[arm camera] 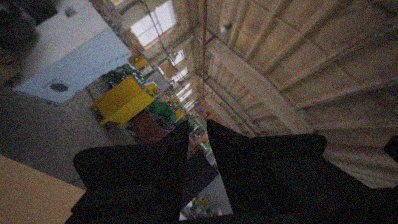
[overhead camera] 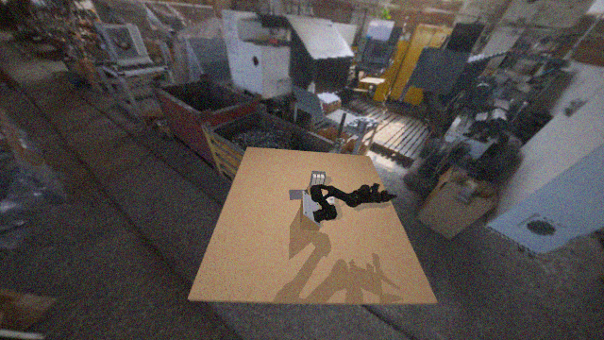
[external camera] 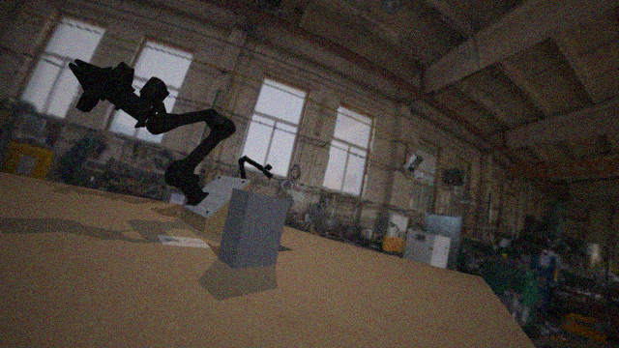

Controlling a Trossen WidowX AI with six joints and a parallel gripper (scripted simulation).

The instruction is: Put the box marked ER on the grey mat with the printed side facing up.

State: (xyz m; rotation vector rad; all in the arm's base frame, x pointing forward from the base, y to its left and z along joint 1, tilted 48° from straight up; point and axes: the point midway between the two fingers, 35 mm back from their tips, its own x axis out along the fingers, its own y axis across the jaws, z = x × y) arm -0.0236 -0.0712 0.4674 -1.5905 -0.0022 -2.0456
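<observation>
The grey bin (overhead camera: pixel 318 172) (external camera: pixel 253 232) stands upright on the table. Pale tops of the boxes (overhead camera: pixel 318 176) show inside it in the top view; no reach code is readable, and in the exterior view the bin wall hides the boxes. The grey mat (overhead camera: pixel 295 195) (external camera: pixel 285 248) lies flat beside the bin, with no box on it. My gripper (overhead camera: pixel 394 195) (external camera: pixel 73 65) (arm camera: pixel 197 124) is high above the table, far to the side of the bin and mat. Its fingers are nearly together, with only a narrow gap and nothing between them.
The arm stands on a wedge-shaped base (overhead camera: pixel 309 210) (external camera: pixel 220 192) close to the bin and mat. A white card (external camera: pixel 184 241) lies flat on the table (overhead camera: pixel 255 264) (external camera: pixel 363 300). A small dark arm-like shape (external camera: pixel 253 163) shows behind the base in the exterior view.
</observation>
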